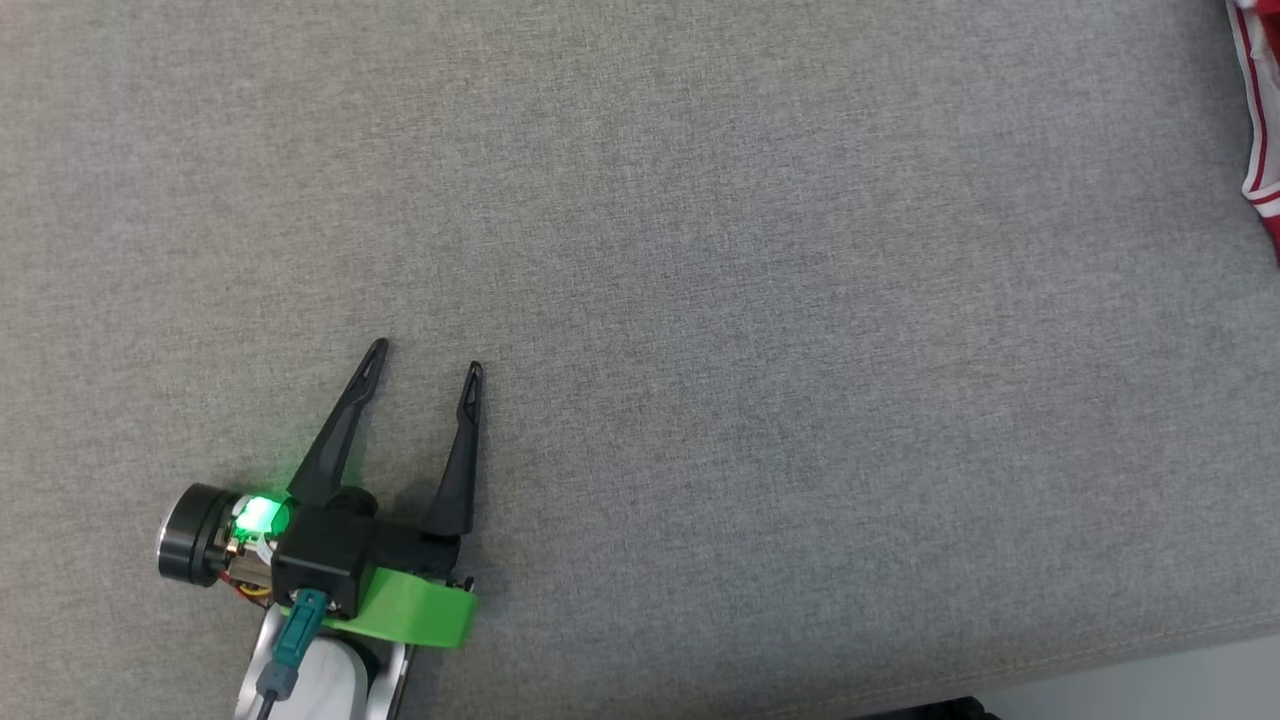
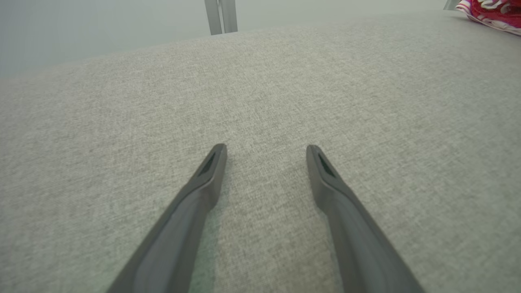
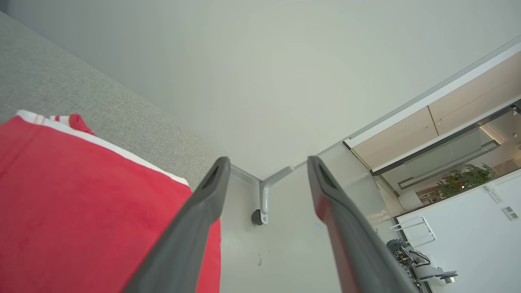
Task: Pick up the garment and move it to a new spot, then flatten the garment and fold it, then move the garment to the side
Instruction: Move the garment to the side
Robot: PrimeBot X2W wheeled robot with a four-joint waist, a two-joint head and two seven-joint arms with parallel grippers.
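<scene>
Grey woven cloth covers the tabletop [image 1: 640,250], which is bare across its middle. Garment [image 1: 1262,120]: red with white striped trim, lying at the far right edge of the tabletop, well apart from the left hand [image 1: 426,357]. From the right wrist view it shows as a flat red panel, white band along one side, next to the tabletop corner. Right hand [image 3: 268,160]: fingers spread, nothing between them, poised just beside the garment and not gripping it. Left hand: fingers likewise spread and empty, low over bare cloth. Judgement: the move to the side looks complete or nearly so. To finish well, the right hand should rise straight up and clear so no fingertip snags the fabric and disturbs the fold. Whether the garment overhangs the edge cannot be told, and it should be checked. Surroundings: a castor leg [image 3: 260,203] below the corner and pale floor [image 3: 285,260]. Nothing obstructs withdrawal.
</scene>
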